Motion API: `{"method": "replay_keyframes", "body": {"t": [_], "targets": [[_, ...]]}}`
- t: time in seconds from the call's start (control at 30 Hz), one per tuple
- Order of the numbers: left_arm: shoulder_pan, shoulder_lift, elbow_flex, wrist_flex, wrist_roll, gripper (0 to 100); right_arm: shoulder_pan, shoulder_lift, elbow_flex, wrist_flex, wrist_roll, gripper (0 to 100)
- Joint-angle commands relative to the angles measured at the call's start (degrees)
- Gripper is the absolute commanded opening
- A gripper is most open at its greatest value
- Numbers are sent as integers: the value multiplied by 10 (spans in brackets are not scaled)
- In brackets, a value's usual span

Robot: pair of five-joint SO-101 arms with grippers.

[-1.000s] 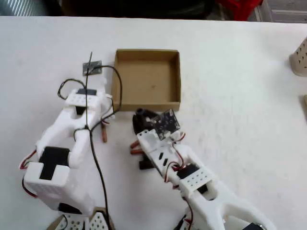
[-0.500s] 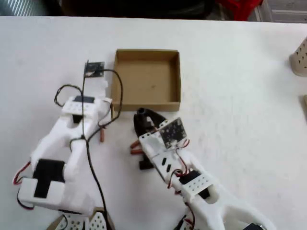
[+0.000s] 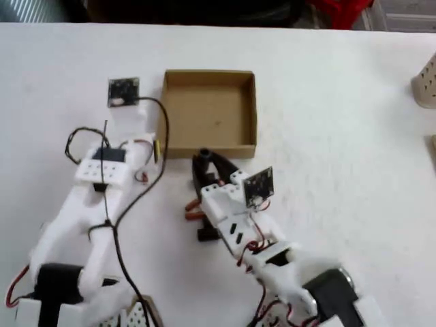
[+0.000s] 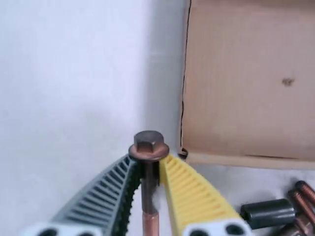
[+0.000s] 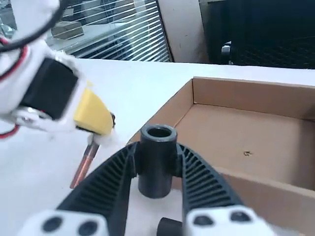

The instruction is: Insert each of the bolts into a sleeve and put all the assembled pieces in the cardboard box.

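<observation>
A copper-coloured bolt (image 4: 148, 147) is gripped just under its hexagonal head by the left gripper (image 4: 147, 164). The grey and yellow fingers are closed tight on the shank, which trails back between them. A dark sleeve (image 5: 157, 160) is clamped upright by the right gripper (image 5: 158, 164); the black fingers are closed on its sides and its bore is left open upward. The two pieces are held near each other but apart, just beside the near wall of the cardboard box (image 3: 210, 147), and nothing is judged to have been boxed yet. Spare bolts (image 4: 301, 194) and another sleeve (image 4: 266, 212) are left lying on the table (image 3: 340, 170) by the right arm.

The main risk is judged to be misalignment. In the right wrist view the shank is seen tilted, so its tip may be caught on the sleeve's rim rather than led into the bore. The bolt could then be pivoted in the soft fingers, or the sleeve pushed askew or out of its clamp. A collision between the two grippers is also possible, since little room is left between them and the box wall.
</observation>
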Motion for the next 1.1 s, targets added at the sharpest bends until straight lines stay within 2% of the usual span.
{"method": "replay_keyframes", "body": {"t": [0.0, 0.1, 0.23, 0.5, 0.57, 0.73, 1.07], "targets": [[9, -71, -57, -18, -5, 23, 6, 62, -23, -90, -5, 16], [32, -102, -61, -34, -8, 22, 7, 87, -25, -102, -5, 16], [77, -161, -18, -107, -8, 22, 8, 96, -26, -102, -5, 16], [96, -362, 185, -273, -7, 22, 7, 98, -26, -102, -5, 16], [111, -417, 215, -266, -7, 22, 6, 99, -26, -102, -5, 16], [175, -509, 222, -186, -7, 22, 6, 99, -25, -102, -5, 16], [262, -531, 226, -183, -7, 22, 5, 99, -22, -101, -5, 16]]}}
